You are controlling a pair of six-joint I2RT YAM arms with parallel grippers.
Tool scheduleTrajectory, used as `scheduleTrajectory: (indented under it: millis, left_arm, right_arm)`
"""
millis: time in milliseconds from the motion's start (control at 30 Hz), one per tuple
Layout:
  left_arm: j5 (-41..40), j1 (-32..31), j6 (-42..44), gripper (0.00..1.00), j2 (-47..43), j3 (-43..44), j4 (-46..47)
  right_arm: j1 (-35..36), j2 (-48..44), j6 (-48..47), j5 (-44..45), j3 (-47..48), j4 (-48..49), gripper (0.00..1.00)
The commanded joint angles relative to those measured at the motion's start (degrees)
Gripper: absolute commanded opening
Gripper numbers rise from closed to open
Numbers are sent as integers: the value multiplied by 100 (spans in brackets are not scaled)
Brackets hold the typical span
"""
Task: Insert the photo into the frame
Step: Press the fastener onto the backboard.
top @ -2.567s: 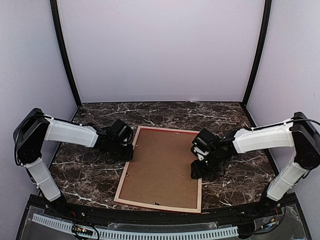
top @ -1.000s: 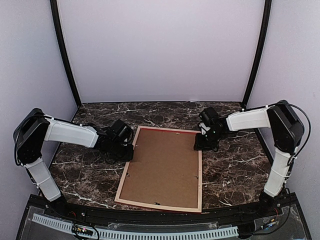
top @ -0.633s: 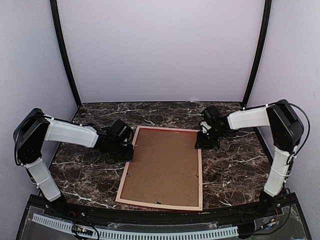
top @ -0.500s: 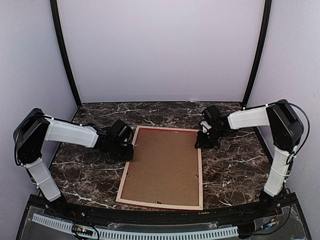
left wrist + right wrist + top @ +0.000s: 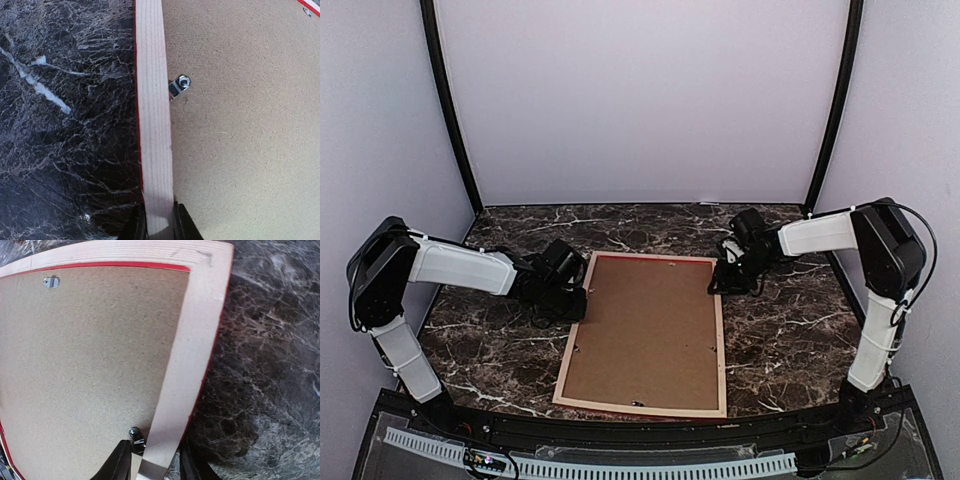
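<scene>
The frame [image 5: 721, 345] lies face down on the marble table, pale wood back up, a thin red edge showing. A plain brown backing board [image 5: 645, 330] fills its opening. The photo is hidden. My left gripper [image 5: 576, 297] is shut on the frame's left rail [image 5: 152, 110], its fingers tight against both sides in the left wrist view [image 5: 159, 226]. My right gripper [image 5: 721, 282] sits at the right rail near the far right corner. In the right wrist view [image 5: 155, 464] its fingers straddle the rail [image 5: 185, 370] with small gaps on both sides.
Small metal retaining clips [image 5: 179, 85] [image 5: 134, 433] [image 5: 50, 282] sit on the backing board along the rails. Dark marble tabletop [image 5: 790, 340] surrounds the frame. Pale walls close in the back and sides. The black front ledge [image 5: 640, 440] runs along the near edge.
My right gripper went from the middle of the right rail up to its far end. The frame turned slightly and now lies straighter. The left arm has not moved.
</scene>
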Motion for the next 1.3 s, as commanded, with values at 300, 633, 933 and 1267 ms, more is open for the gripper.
scheduleTrajectory:
  millis: [300,633,933,1267]
  left_arm:
    - [331,-117,46,13,-27,-91,-91]
    - [286,-157,-96,13,-35,-89,-20]
    - [270,-219,-148,13,-30,-89,41]
    - [320,-226,-188,16,-181,-173,149]
  right_arm:
    - [-68,87,-21,-122,29,32,44]
    - [150,-1003,571,104,-1005,73,59]
    - [854,-1560,1263,593,-1539,75,58]
    - [1239,-1429,1557,1108,-1844,29,43]
